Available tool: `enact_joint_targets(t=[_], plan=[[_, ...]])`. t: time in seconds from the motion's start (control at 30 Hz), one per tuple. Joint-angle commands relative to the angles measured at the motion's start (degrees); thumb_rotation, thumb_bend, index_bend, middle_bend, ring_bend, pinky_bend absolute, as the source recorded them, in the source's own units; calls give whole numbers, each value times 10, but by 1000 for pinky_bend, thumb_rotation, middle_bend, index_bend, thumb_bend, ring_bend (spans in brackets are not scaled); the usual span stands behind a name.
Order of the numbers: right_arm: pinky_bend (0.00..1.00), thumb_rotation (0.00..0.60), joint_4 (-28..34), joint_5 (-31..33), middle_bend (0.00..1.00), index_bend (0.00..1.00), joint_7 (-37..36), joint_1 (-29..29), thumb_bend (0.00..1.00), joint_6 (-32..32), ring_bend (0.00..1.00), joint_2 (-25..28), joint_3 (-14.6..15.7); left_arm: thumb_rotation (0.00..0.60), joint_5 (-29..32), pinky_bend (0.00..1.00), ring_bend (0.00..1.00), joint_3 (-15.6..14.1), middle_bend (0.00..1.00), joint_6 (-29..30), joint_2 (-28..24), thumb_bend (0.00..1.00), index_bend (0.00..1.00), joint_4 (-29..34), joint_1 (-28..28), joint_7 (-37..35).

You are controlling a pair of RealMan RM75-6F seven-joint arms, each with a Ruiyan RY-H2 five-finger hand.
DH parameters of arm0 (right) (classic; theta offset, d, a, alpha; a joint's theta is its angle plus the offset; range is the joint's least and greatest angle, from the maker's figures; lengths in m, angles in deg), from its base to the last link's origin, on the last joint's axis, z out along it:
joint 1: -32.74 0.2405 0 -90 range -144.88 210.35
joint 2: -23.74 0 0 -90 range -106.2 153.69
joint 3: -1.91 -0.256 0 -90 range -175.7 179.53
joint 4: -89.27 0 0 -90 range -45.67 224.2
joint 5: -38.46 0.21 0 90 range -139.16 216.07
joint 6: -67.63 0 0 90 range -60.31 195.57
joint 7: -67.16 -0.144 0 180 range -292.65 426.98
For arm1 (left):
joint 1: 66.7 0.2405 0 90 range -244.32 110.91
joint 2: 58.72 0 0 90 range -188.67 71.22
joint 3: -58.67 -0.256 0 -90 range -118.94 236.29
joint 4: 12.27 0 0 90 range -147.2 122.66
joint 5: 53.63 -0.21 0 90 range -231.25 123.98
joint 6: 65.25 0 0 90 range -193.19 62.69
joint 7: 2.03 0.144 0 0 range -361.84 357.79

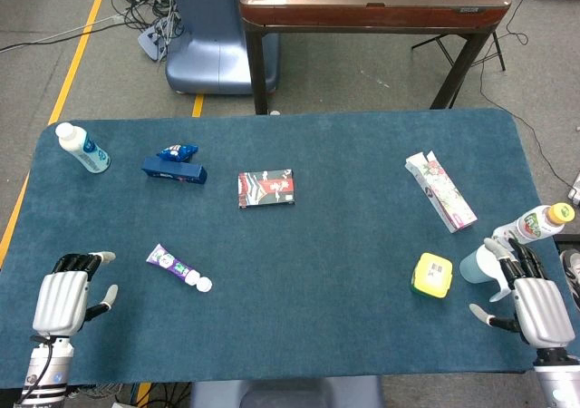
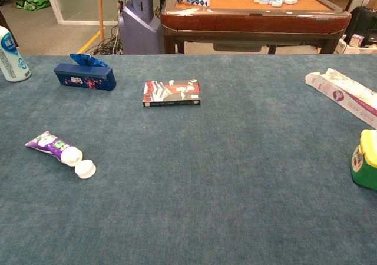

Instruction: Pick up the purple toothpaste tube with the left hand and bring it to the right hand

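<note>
Near the left edge of the blue table [image 1: 299, 335], the left hand [image 1: 63, 301] hovers palm sideways, fingers apart, holding nothing. Right hand [image 1: 535, 306] sits at the near right corner, fingers also spread and empty; it seems to be close against a pale cup [image 1: 476, 265], but contact is hard to judge from the head view. Neither hand shows in the chest view.

Purple toothpaste tube [image 1: 178, 268] lies flat on the table, a bit right of and slightly farther than the left hand, clearly apart from it. It lies diagonally, white cap end [image 2: 84, 169] toward the near right, crimped purple end toward the far left.

Step in hand: probably the very start, pickup not yet begun. Next move calls for the left hand to reach right and slightly forward, come down over the tube body, and close across its width, then lift and carry it across the table to the right hand.

Other stuff: white bottle [image 1: 83, 148] at far left, dark blue box [image 1: 174, 170], red and black box [image 1: 265, 189] mid table, long pink and white box [image 1: 440, 191] at far right, yellow-lidded green tub [image 1: 432, 275], green-labelled bottle [image 1: 536, 223] by the right edge.
</note>
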Motion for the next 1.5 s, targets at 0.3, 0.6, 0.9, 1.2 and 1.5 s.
enact_joint_targets(t=[0.3,0.6,0.9,1.2,1.5], plan=[[0,600,15,-3,179,107,13,3,96,-11,0,12,-11,600,-9,190,306,0,371,-19,-11,296,308,-8,-12,-13],[0,600,49,6,173,107,52,13,96,-25,0,38,-38,600,-43,190,298,1,355,-138,-42,296,262,-55,-86,-120],[0,600,72,11,172,107,73,20,96,-20,0,48,-42,600,-76,181,227,-11,282,-279,-18,296,218,-147,-185,-187],[0,600,75,15,171,107,74,15,96,-22,0,45,-37,600,-133,181,227,-32,272,-313,41,296,224,-254,-245,-224],[0,600,74,15,171,107,70,4,96,-33,0,47,-32,600,-147,181,227,-48,270,-304,83,296,251,-324,-262,-230]])
